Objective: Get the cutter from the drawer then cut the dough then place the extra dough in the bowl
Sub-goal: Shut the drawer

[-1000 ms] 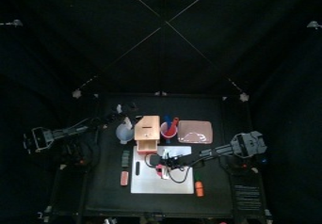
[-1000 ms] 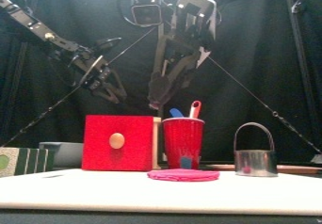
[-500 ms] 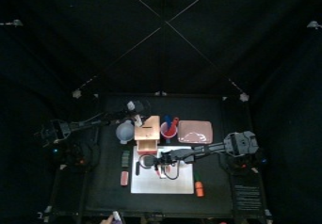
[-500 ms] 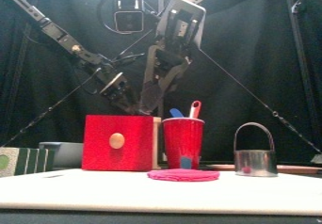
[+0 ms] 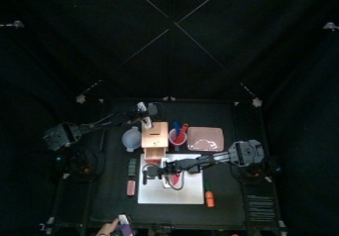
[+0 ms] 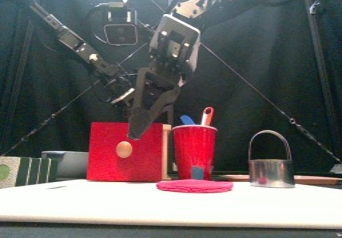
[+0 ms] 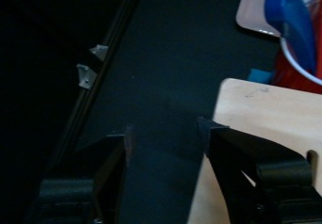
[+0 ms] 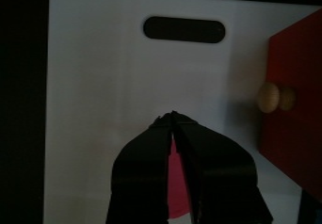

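Oddly, the cutter already stands outside the drawer, well to the right of the right fingers. Those are pinched shut on nothing above the board, left of the dough, just beside the drawer knob; the left fingers are spread open over the box. Cutting looks next, which calls for taking the cutter's wire handle and centring it on the dough.

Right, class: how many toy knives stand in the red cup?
2: a blue knife and a red knife, side by side in the red cup; others could be hidden inside.
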